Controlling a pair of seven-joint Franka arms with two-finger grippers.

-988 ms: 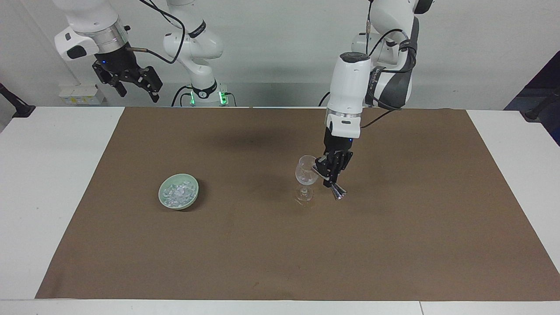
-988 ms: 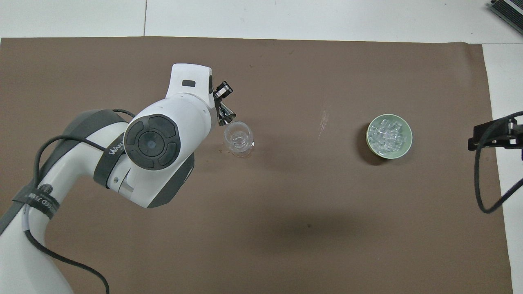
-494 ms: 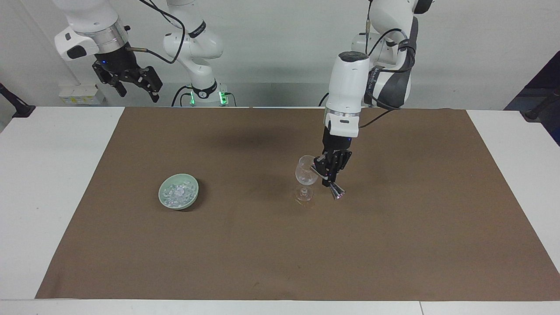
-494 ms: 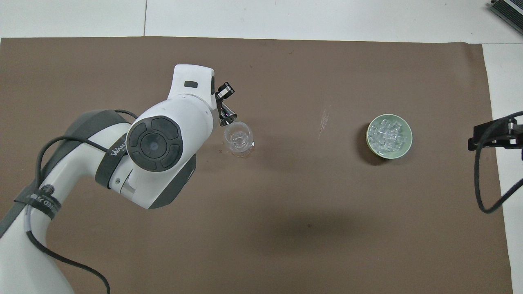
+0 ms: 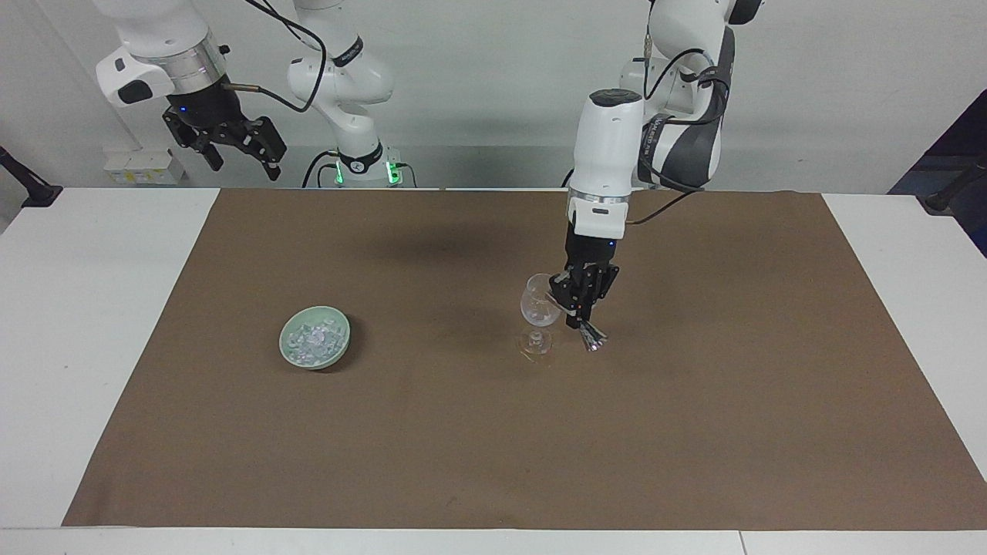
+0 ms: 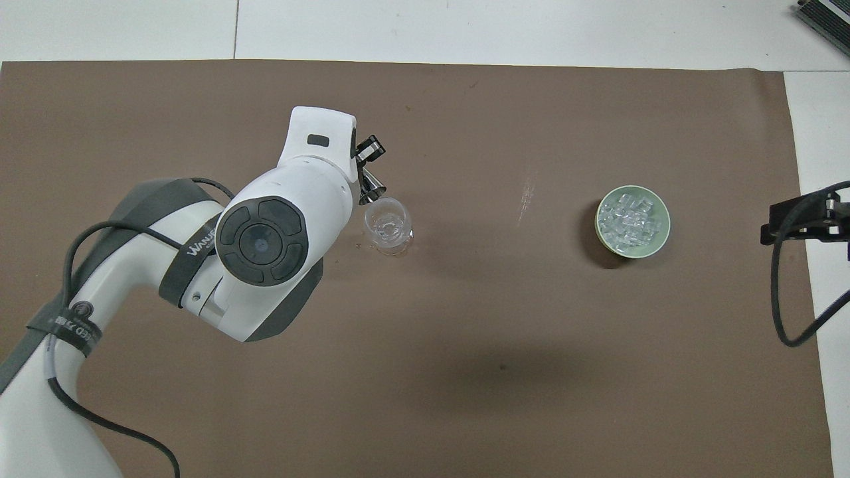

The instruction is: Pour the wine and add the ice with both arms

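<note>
Now the left gripper (image 5: 580,308) hangs low over the brown mat (image 5: 694,432), its jaws clamped on a small metal jigger (image 5: 590,334) that tilts with one end at the rim of the glass (image 5: 538,307). Glass stands upright on its foot near the middle of the mat, just beside the gripper on the side toward the right arm's end. From overhead, the jigger (image 6: 369,188) touches or nearly touches the glass (image 6: 387,226) rim; which, I cannot tell.

Over at the right arm's end, the green bowl (image 5: 340,344) sits on the mat with the ice (image 5: 312,340) heaped inside it, well apart from the glass, with bare mat between them. Overhead, the ice (image 6: 629,219) fills the bowl (image 6: 661,232) nearly to its rim.

Up high, the right gripper (image 5: 239,158) waits over the white table just past the mat's short end, beyond the bowl, jaws spread apart, holding nothing. Bare mat runs from both vessels to the edge farthest from the robots.
</note>
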